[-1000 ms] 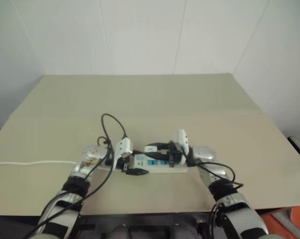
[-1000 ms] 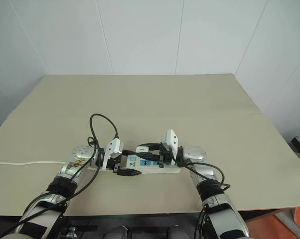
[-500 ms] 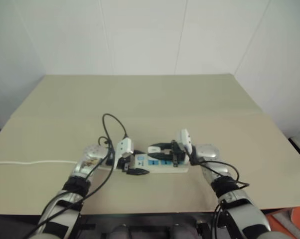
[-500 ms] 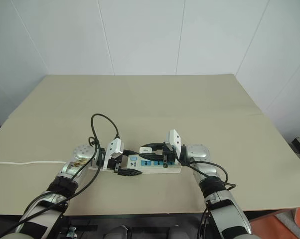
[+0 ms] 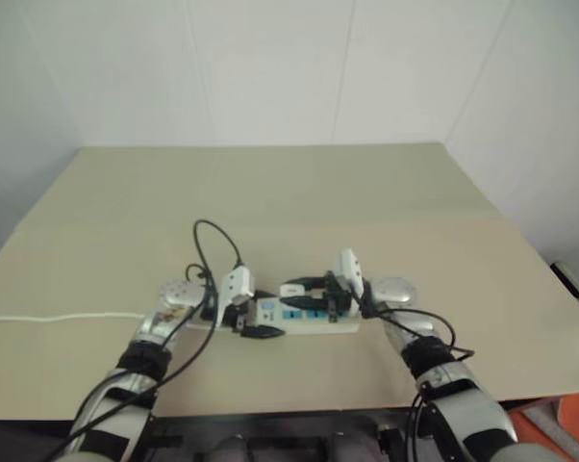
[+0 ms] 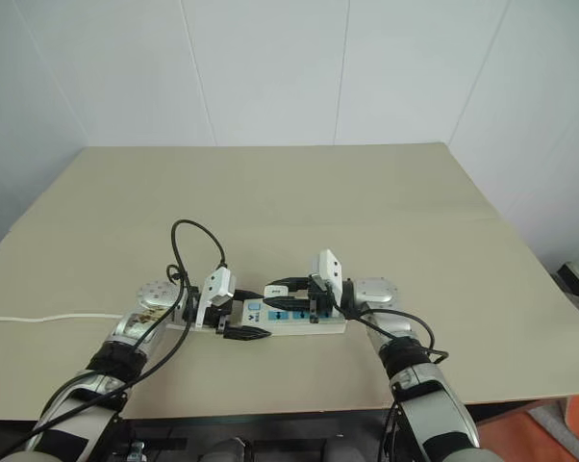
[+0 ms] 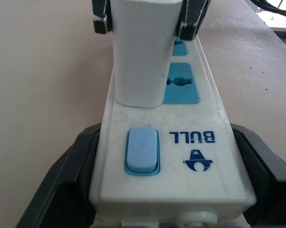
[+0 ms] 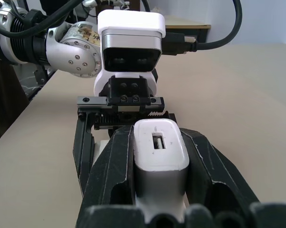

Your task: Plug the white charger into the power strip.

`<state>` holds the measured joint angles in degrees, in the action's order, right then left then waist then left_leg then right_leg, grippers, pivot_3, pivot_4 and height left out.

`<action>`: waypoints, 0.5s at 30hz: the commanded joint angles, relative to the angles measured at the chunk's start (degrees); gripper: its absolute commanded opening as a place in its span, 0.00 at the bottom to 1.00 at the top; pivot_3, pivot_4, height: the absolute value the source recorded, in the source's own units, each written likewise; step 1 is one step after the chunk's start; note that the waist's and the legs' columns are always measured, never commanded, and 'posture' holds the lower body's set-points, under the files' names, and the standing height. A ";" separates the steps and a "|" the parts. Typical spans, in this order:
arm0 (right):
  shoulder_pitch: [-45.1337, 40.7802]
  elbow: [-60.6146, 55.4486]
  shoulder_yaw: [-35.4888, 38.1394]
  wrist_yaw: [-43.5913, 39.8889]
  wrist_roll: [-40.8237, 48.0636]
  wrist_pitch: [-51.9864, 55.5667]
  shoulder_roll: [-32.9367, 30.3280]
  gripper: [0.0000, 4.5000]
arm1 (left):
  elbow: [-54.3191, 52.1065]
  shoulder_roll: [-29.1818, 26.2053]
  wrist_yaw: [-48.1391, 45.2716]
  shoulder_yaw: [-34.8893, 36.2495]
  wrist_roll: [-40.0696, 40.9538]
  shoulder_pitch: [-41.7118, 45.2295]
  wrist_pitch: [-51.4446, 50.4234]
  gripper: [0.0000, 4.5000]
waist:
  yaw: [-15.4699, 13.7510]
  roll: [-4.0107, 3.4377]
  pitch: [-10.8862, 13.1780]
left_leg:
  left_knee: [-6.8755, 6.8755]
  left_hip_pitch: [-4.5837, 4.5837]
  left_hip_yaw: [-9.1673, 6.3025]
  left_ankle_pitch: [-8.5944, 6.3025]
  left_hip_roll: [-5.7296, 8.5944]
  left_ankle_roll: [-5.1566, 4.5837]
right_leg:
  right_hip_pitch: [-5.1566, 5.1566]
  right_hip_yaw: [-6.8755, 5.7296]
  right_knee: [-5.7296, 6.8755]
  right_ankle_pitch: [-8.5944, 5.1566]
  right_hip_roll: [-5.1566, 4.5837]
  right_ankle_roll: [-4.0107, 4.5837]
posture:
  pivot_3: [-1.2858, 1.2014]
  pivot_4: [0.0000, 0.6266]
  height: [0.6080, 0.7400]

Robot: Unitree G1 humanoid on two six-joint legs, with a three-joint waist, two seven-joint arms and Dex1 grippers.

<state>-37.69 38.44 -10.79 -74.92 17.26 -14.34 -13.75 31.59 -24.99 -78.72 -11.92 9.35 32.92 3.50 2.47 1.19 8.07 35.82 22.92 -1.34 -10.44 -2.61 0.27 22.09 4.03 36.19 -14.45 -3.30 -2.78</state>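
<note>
Centrally, toward the near edge of the beige table (image 5: 386,192), the power strip (image 5: 304,316) is seen in the left eye view lying left to right, with a thin white cord (image 5: 59,317) trailing off to the left. The left gripper (image 5: 254,320) is closed around the strip's left end, and the right gripper (image 5: 304,289) reaches in from the right, clamped on the white charger (image 5: 290,288) just above the strip. From the right eye view the same arrangement is given, with a black cable (image 6: 195,252) looping up behind the left wrist. Through the left wrist view, the strip's switch end is shown gripped between black fingers (image 7: 62,183), the blue switch (image 7: 142,150) nearest, and the charger standing upright over the first blue socket (image 7: 181,84), pinched at its top. By the right wrist view, the charger is shown held between two black fingers (image 8: 114,171), its port facing the camera.
</note>
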 commanded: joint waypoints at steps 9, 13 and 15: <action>1.18 3.07 -0.55 0.99 -3.80 4.89 -2.01 0.25 | -2.10 -0.71 -0.97 -0.11 0.10 -0.99 0.62 0.74 | 0.04 0.02 -0.10 | -0.01 -0.02 0.01 0.00 -0.01 0.00 | -0.01 0.02 0.00 0.00 0.00 0.01 | 0.52 0.24 1.00; 1.27 2.14 -0.58 0.33 -3.31 5.15 -1.73 0.33 | -1.69 -0.57 -0.74 -0.01 0.02 -0.73 1.02 0.74 | 0.03 0.02 -0.10 | -0.02 -0.02 0.01 0.00 0.00 0.00 | -0.01 0.02 0.00 -0.01 0.00 0.01 | 0.52 0.24 1.00; 1.30 1.70 -0.75 -0.70 -3.00 6.16 -1.83 0.46 | -1.68 -0.56 -0.74 -0.01 0.04 -0.71 1.08 0.74 | -0.01 0.03 -0.10 | -0.02 -0.01 0.01 0.00 0.00 0.00 | -0.01 0.01 -0.01 0.00 0.00 0.01 | 0.52 0.24 1.00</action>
<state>-37.81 38.44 -10.81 -75.14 16.22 -10.28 -14.39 31.14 -24.86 -78.50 -11.97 9.27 32.62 3.95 2.46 1.22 7.96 35.80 22.94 -1.33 -10.44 -2.62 0.28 22.10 4.04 36.17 -14.45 -3.30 -2.77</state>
